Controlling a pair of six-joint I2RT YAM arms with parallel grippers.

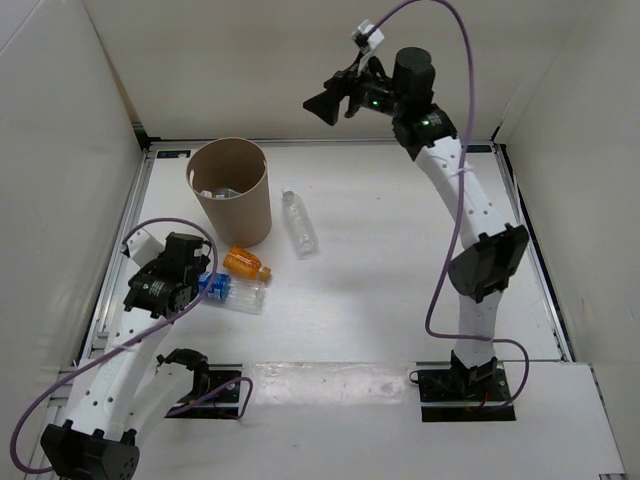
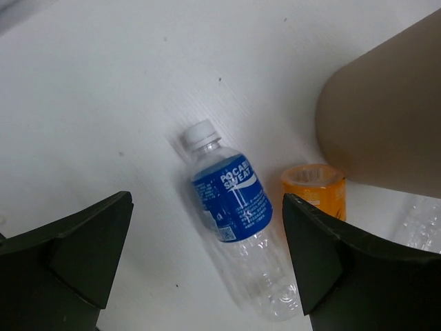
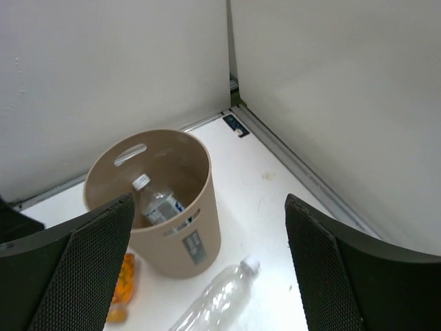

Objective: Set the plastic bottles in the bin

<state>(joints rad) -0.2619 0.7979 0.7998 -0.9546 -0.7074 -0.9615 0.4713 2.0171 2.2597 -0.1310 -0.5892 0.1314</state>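
Left gripper (image 1: 200, 283): it is open wide and holds nothing. It hangs low over the blue-label bottle (image 1: 232, 290), near the left edge of the table (image 1: 400, 280).
Left fingers (image 2: 69, 255): in the left wrist view the two dark fingers stand on both sides of the blue-label bottle. There is bare table between each finger and the bottle, so they are not touching it.
Right gripper (image 1: 322, 104): it is also open and also empty. The arm holds it high above the far part of the table, level and pointing to the left.
Bin: the tan cylinder stands upright at the far left of the table. Its mouth is open and has two handle slots near the rim.
Bottle in the bin (image 3: 157, 203): one clear bottle with a white cap is already inside and leans against the inner wall.
Blue-label bottle: it lies on its side on the table, in front of the bin, with a white cap and a clear body.
Orange bottle (image 1: 246, 265): it lies on the table just beside the foot of the bin, between the bin and the blue-label bottle. The left wrist view shows a small gap between the two bottles.
Clear bottle (image 1: 298, 222): it lies on its side to the right of the bin, near it but apart, with its white cap pointing to the far side.
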